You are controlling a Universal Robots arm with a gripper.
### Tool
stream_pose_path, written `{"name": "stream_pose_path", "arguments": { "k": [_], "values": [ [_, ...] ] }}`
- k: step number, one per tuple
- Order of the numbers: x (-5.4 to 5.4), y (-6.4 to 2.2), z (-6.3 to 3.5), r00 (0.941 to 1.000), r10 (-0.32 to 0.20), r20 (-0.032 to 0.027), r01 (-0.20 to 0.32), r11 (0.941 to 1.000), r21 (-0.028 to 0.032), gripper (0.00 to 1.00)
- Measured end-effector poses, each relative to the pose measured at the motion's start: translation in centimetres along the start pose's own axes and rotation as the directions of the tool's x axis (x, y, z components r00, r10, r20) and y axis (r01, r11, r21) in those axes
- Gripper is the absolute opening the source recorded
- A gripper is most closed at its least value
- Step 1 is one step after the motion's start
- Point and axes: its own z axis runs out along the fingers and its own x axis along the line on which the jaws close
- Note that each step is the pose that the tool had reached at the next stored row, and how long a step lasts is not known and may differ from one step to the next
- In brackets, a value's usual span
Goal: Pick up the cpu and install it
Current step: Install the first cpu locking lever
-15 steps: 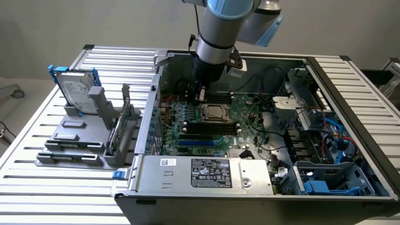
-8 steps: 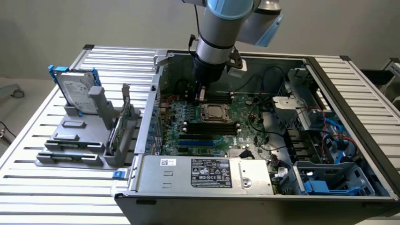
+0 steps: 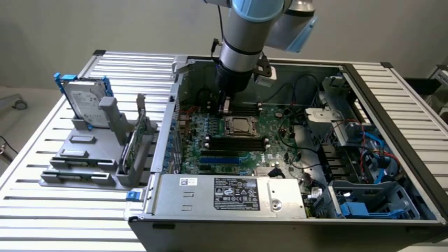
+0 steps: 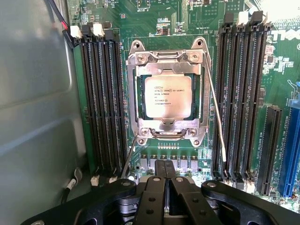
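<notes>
The cpu [image 4: 168,96], a small square chip with a pale silver lid and printed text, lies flat inside the metal socket frame [image 4: 133,101] on the green motherboard. In the exterior view the cpu [image 3: 243,126] sits in the middle of the open computer case. My gripper [image 4: 167,174] is shut, its black fingers [image 4: 152,197] pressed together with nothing between them. It hovers above the board beside the socket, clear of the chip. In the exterior view the gripper [image 3: 226,108] hangs just beyond the socket, near the case's back wall.
Black memory slots [image 4: 101,103] flank the socket on both sides, and thin wire levers [image 4: 216,122] run along the frame. The grey case wall [image 4: 37,117] stands close by. A hard drive [image 3: 87,100] with blue brackets stands in a grey fixture outside the case. The power supply [image 3: 231,194] fills the near side.
</notes>
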Motion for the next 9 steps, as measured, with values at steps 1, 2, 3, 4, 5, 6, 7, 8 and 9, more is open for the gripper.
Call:
{"name": "stream_pose_path", "arguments": {
  "k": [1, 2, 3, 4, 5, 6, 7, 8, 9],
  "values": [
    [0.0, -0.25, 0.04, 1.0, 0.0, -0.0002, 0.0, 1.0, -0.0014, 0.11],
    [0.0, -0.56, -0.02, 1.0, -0.001, -0.0004, 0.001, 1.0, -0.003, 0.11],
    [0.0, -0.83, -0.1, 1.0, -0.001, -0.0007, 0.001, 1.0, -0.0048, 0.11],
    [0.1, -1.12, -0.21, 1.0, -0.001, -0.001, 0.001, 1.0, -0.0066, 0.11],
    [0.1, -1.39, -0.35, 1.0, -0.001, -0.0014, 0.001, 1.0, -0.0085, 0.11],
    [0.1, -1.64, -0.51, 1.0, -0.001, -0.0018, 0.001, 0.9999, -0.0106, 0.11],
    [0.2, -1.9, -0.68, 1.0, -0.001, -0.0026, 0.001, 0.9999, -0.0123, 0.11],
    [0.2, -2.19, -0.88, 1.0, 0.0, -0.0036, 0.0, 0.9999, -0.0134, 0.11],
    [0.2, -2.5, -1.03, 1.0, 0.001, -0.0043, -0.001, 0.9999, -0.014, 0.11]
  ]
}}
